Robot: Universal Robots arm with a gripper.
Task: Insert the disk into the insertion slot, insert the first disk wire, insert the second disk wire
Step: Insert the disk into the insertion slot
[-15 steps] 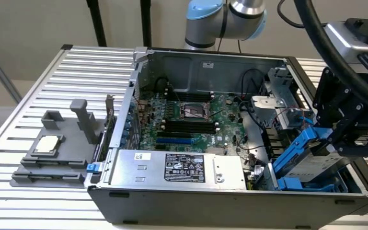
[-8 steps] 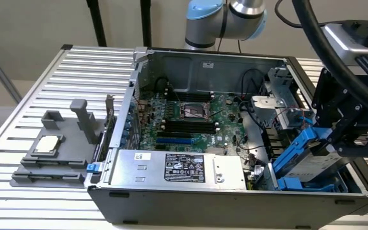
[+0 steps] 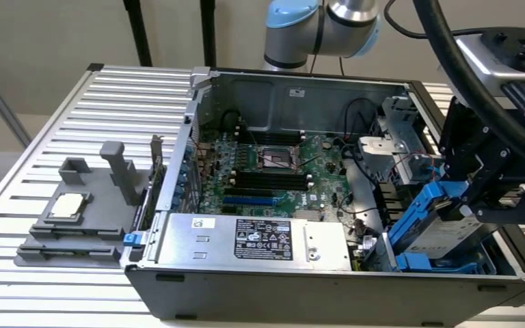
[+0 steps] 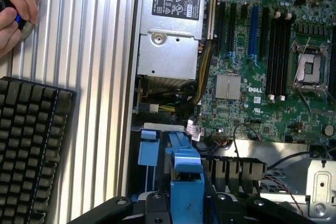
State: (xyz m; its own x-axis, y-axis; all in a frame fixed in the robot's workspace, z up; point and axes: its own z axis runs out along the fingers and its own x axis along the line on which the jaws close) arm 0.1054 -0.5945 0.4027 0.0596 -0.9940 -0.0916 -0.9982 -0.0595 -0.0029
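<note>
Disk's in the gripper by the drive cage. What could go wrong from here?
1. The disk hangs tilted in the gripper, not square to the insertion slot; it could jam on the ribbed walls.
2. Loose wires lie beside the slot and might snag the disk.
3. A person's hand is over the table near the keyboard; a wide swing could reach it.
</note>
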